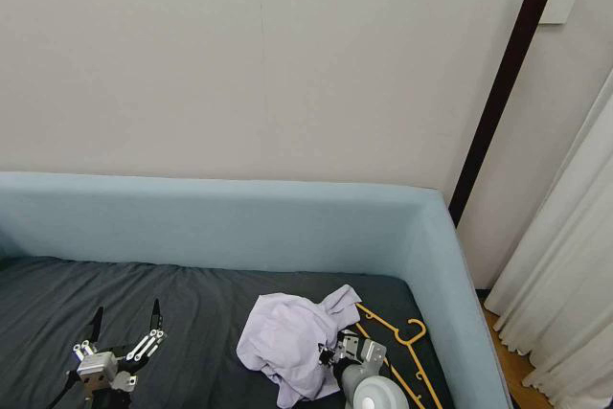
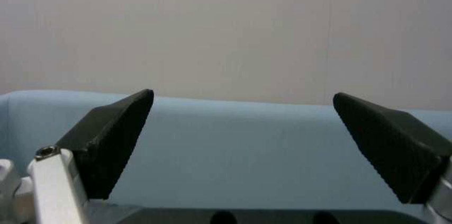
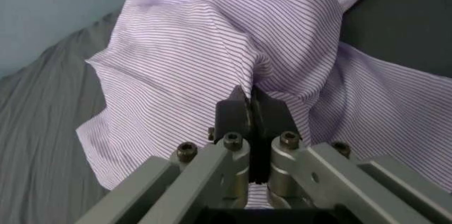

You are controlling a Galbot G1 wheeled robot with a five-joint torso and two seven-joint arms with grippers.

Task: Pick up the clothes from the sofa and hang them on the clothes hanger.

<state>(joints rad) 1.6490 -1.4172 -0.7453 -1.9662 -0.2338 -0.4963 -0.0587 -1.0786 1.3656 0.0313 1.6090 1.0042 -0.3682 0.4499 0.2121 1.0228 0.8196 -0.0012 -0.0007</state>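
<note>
A crumpled lilac striped shirt (image 1: 292, 337) lies on the dark seat of the sofa (image 1: 192, 299), toward its right end. My right gripper (image 1: 332, 356) is at the shirt's right edge, shut on a fold of the shirt (image 3: 211, 60); its black fingers (image 3: 233, 113) pinch the cloth between them. An orange clothes hanger (image 1: 407, 352) lies flat on the seat just right of the shirt. My left gripper (image 1: 124, 325) hovers high over the seat at the left, open, with its black fingers (image 2: 113, 139) spread wide and nothing between them.
The sofa's light blue backrest (image 1: 220, 222) runs along a plain wall, and its right arm (image 1: 460, 323) closes off the seat. A dark vertical post (image 1: 503, 83) and white curtains (image 1: 565, 304) stand to the right. The dark cushion between my left gripper and the shirt is bare.
</note>
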